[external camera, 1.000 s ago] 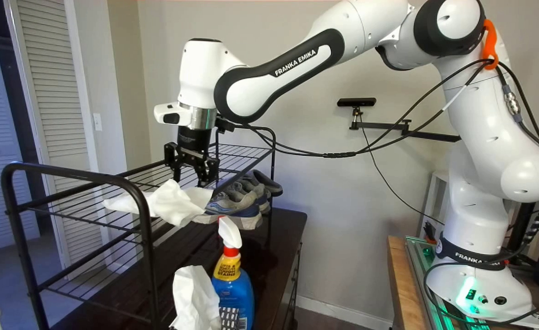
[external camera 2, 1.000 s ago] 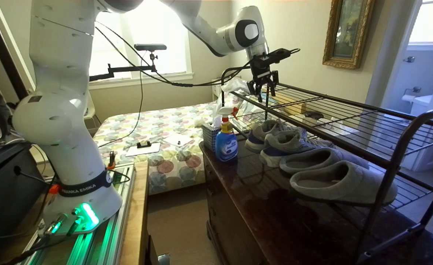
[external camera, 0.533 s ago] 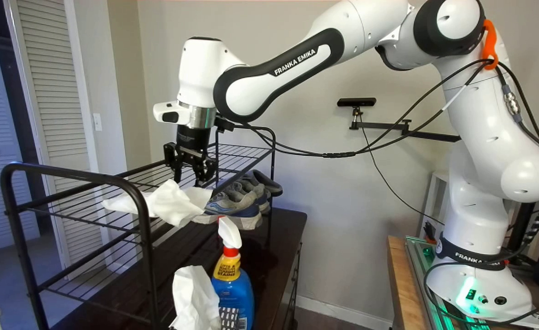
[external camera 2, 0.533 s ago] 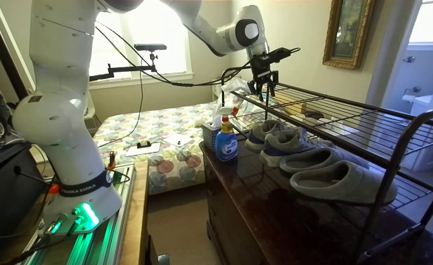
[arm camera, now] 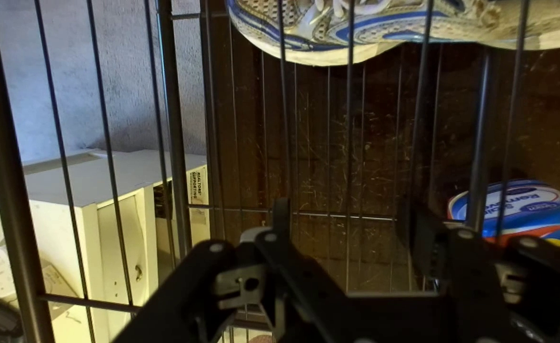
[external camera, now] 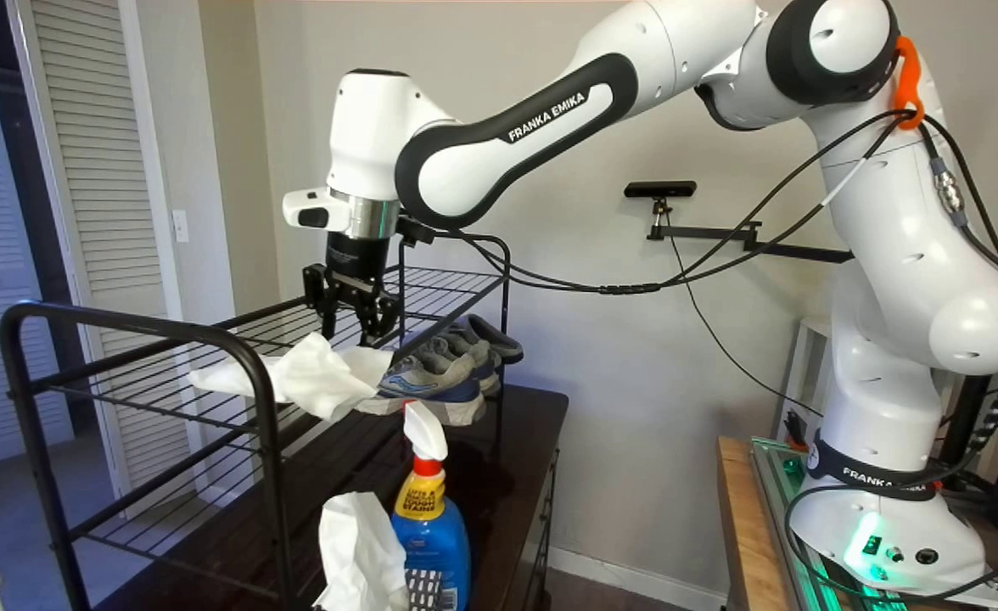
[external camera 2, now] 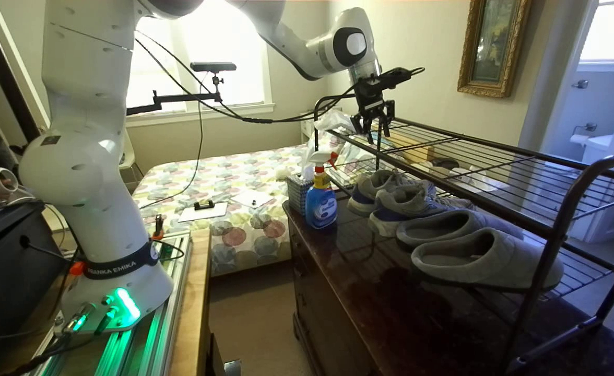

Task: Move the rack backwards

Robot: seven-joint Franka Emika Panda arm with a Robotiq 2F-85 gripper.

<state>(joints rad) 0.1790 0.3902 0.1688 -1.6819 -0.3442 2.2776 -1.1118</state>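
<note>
Beneath my jaws spreads the black wire rack point(external camera 2: 443, 183). My gripper point(arm camera: 349, 214) stands parted; whether its tips touch wire I cannot tell. Lower, under the shelf, a blue-trimmed sneaker point(arm camera: 389, 26) is cropped in the wrist view; beside the jaws, I partly cover the spray bottle point(arm camera: 527, 209).

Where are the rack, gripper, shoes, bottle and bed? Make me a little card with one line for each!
Rack: black wire, standing on the dresser
Gripper: partly open, at the rack's top; can't tell if it touches
Sneakers: two, below the rack's top
Slippers: two, beside the sneakers
Bottle: blue, upright on the dresser, next to the tissue box
Bed: circle-patterned cover, beyond the dresser
</note>
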